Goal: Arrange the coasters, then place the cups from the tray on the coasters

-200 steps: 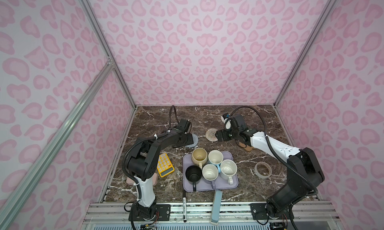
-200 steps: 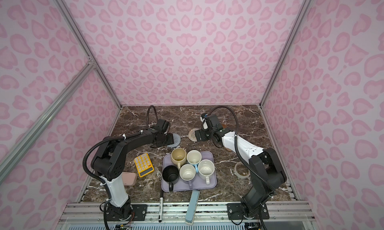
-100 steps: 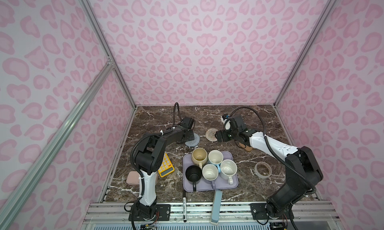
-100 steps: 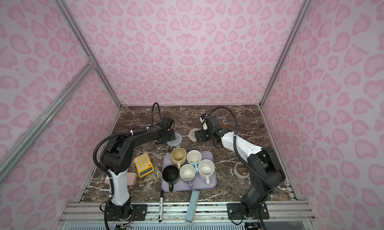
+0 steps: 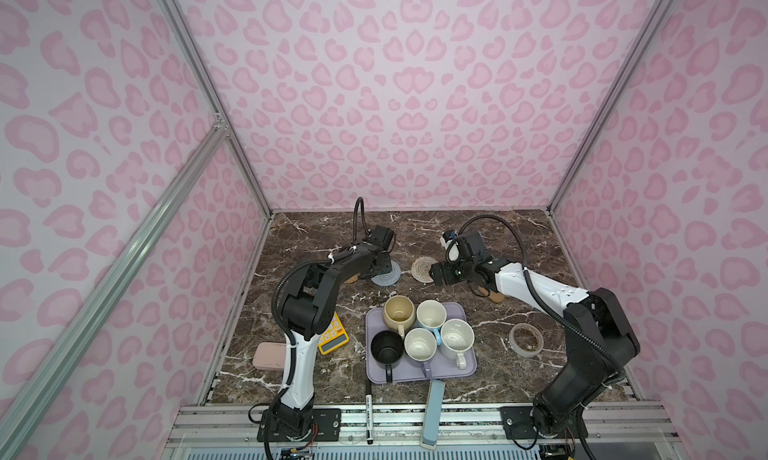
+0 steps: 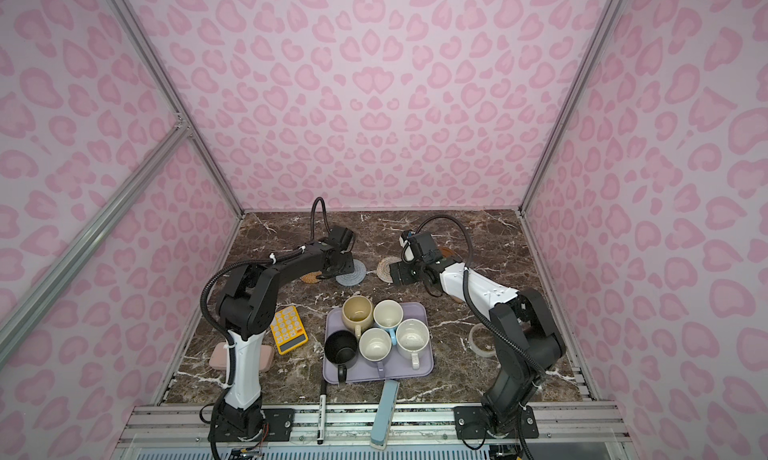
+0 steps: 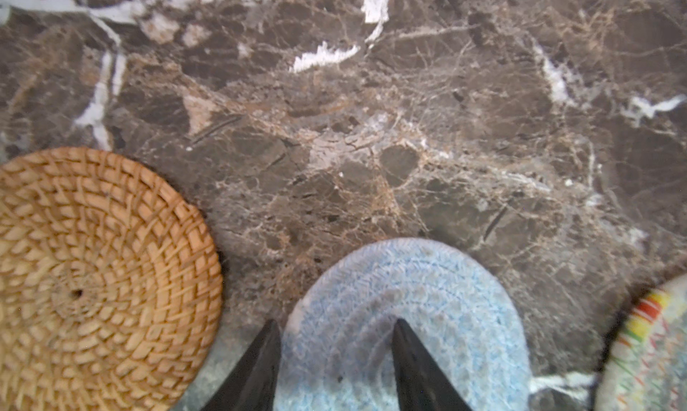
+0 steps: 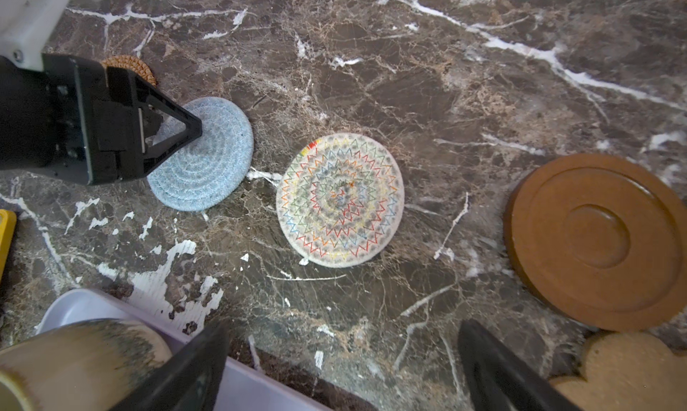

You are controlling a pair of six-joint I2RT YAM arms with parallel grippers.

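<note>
Leftmost, pink case [image 5: 268, 356], flat on the marble tabletop [image 5: 457, 237], at the near left edge; yellow calculator [image 5: 334, 338], just right of it; orange woven coaster [image 7: 93, 279], flat, further back, parted from the next mat by a strip of bare marble; grey-blue woven coaster [image 7: 409, 290], flat, beside it; left gripper [image 7: 334, 325], down at this mat, fingers part-way apart, one tip just outside the rim, the other over the weave; cream woven coaster [image 8: 340, 201], stitched with coloured zigzags, flat, near the grey-blue one, not touching; tray [image 5: 467, 312], lavender, nearer the robot's base than the mats; cups [image 5: 420, 344], five, all upright on the tray, crowded together: beige-yellow mug [image 5: 399, 312] and a white-lined one at the back, black mug [image 5: 386, 347], another white-lined one and white speckled mug [image 5: 457, 338] in front; right gripper [image 8: 342, 327], fingers spread wide, holding nothing, above bare marble between tray and cream mat; brown disc coaster [image 8: 594, 242], flat, right of the cream mat; paw-shaped cork coaster [image 5: 495, 298], just beside the brown disc; tape roll [image 5: 525, 339], far right, well apart from the tray.
</note>
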